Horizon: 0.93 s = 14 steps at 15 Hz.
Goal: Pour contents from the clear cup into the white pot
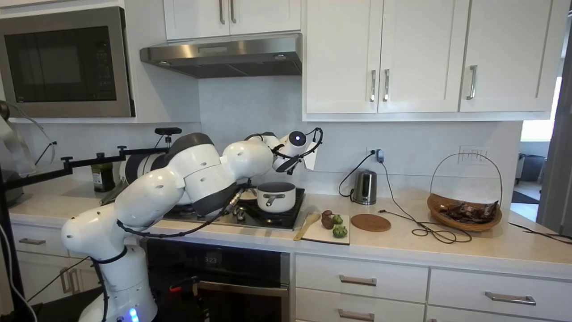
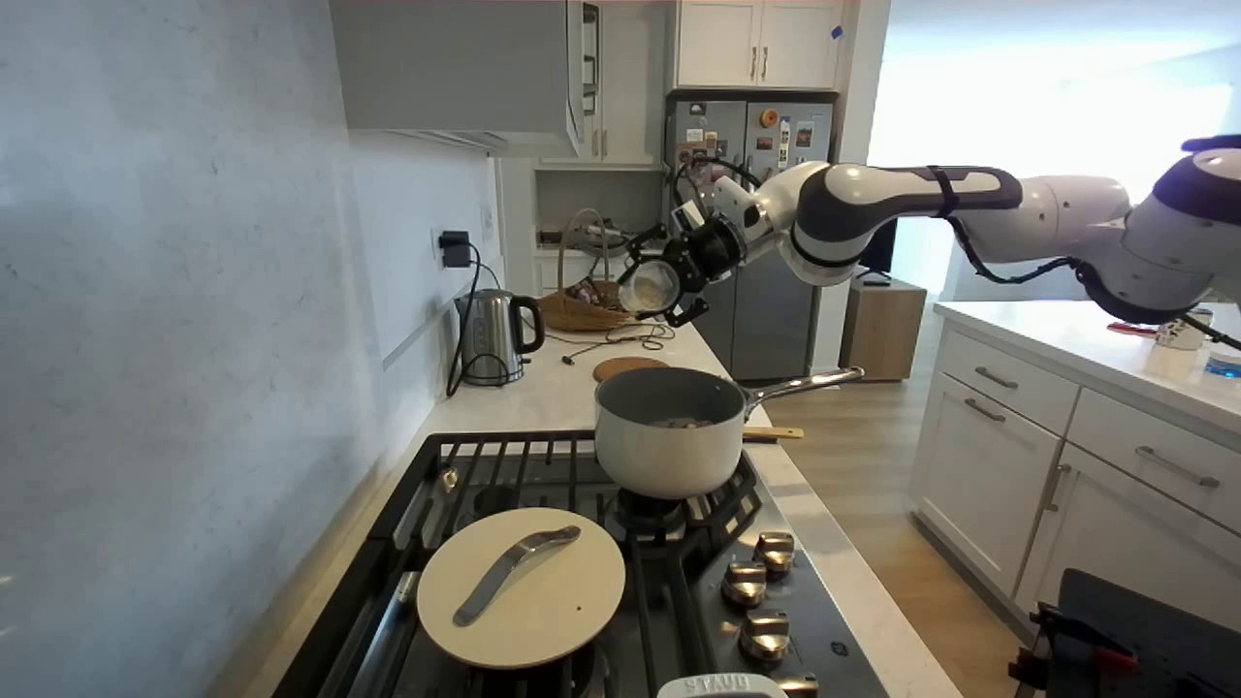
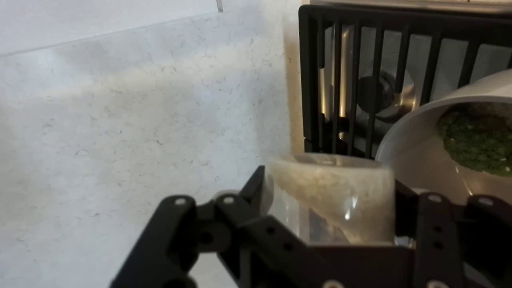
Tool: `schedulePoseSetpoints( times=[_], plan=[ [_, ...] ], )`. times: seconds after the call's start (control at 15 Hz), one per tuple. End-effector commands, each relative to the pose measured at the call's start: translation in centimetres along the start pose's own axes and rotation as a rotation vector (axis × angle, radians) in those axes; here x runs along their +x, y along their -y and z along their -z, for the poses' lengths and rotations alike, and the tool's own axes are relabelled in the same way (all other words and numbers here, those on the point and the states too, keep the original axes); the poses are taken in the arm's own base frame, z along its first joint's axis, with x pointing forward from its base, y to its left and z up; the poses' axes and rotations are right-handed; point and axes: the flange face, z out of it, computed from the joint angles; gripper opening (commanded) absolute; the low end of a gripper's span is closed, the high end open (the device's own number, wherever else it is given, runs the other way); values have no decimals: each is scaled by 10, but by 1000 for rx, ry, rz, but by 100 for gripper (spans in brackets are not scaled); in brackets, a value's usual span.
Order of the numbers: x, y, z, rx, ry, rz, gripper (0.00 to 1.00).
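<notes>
The clear cup is held by my gripper, high above and beyond the white pot in an exterior view. In the wrist view the cup sits between the two black fingers, which touch its sides. Pale grainy contents lie slanted inside, heaped toward the right, so the cup is tilted. The white pot stands uncovered on the stove. The wrist view shows its inner wall at right, with a green clump inside. In an exterior view my arm hides the cup.
A cream lid lies beside the pot on the stove grate. The pot's handle points outward. A kettle, a cutting board with vegetables and spoon, a brown trivet and a basket are on the counter. A range hood hangs above.
</notes>
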Motion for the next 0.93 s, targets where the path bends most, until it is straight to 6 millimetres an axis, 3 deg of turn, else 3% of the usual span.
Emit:
schedulePoseSetpoints(
  times=[0.0,0.87],
  plan=[
    [4,-19,0,86,53,158,35],
    [26,-48,15,223,157,512,35]
  ],
)
